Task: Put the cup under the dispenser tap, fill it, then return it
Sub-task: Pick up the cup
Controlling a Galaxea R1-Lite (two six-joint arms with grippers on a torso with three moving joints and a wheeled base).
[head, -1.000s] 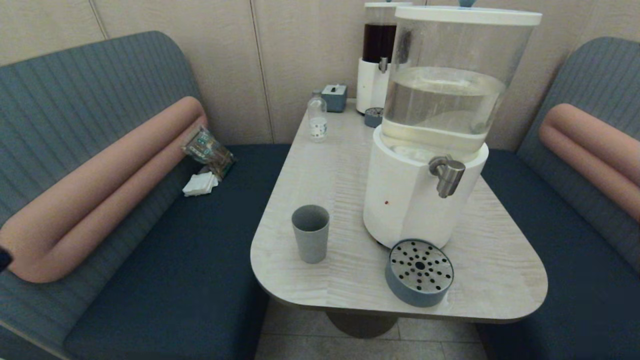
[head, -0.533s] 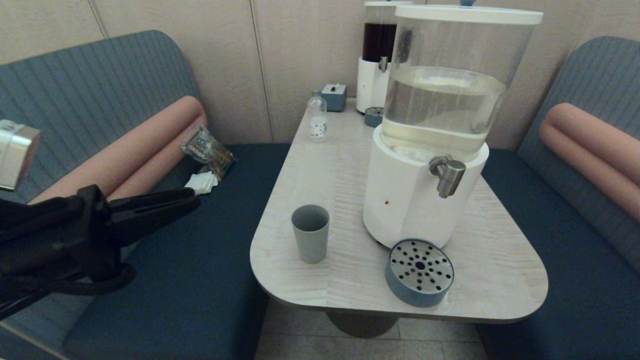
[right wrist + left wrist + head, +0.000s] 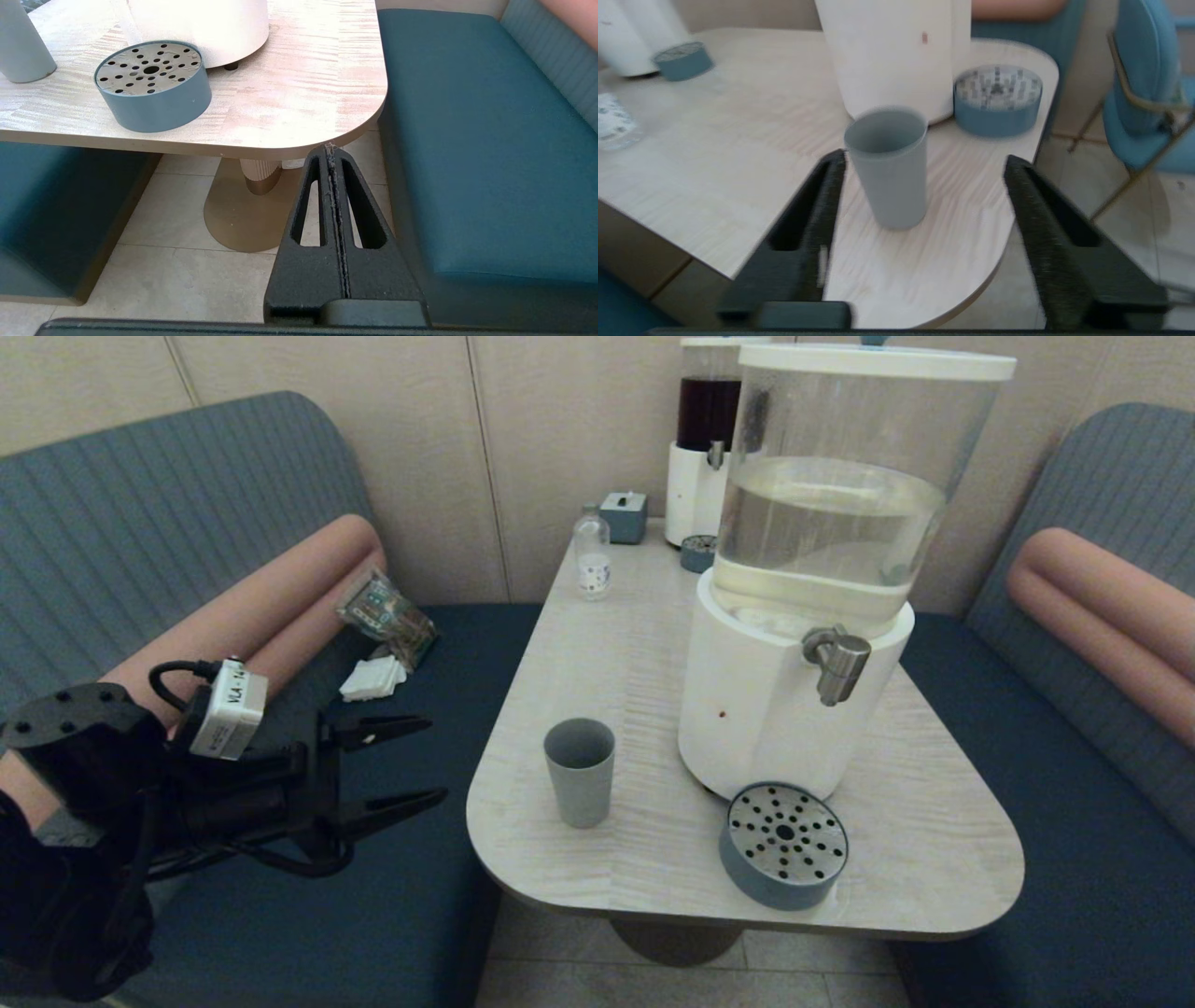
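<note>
The grey-blue cup (image 3: 580, 770) stands upright and empty near the table's front left edge, left of the big white-based dispenser (image 3: 794, 644). Its steel tap (image 3: 837, 663) sticks out over the round blue drip tray (image 3: 782, 845). My left gripper (image 3: 431, 758) hovers open over the bench, left of the table edge, pointing at the cup. In the left wrist view the cup (image 3: 887, 165) stands ahead of that gripper (image 3: 924, 161), between its spread fingers (image 3: 822, 200) but beyond their tips. My right gripper (image 3: 331, 148) is shut and empty, low beside the table's front right corner.
A small clear bottle (image 3: 592, 557), a blue box (image 3: 624, 517) and a dark-red-liquid dispenser (image 3: 705, 439) with its own drip tray (image 3: 696, 553) stand at the table's back. Padded benches (image 3: 308, 840) flank the table (image 3: 644, 644). Packets and napkins (image 3: 385, 635) lie on the left bench.
My left arm has come into view from the left, swung towards the table, and its fingers have spread open. The cup and dispenser have not moved.
</note>
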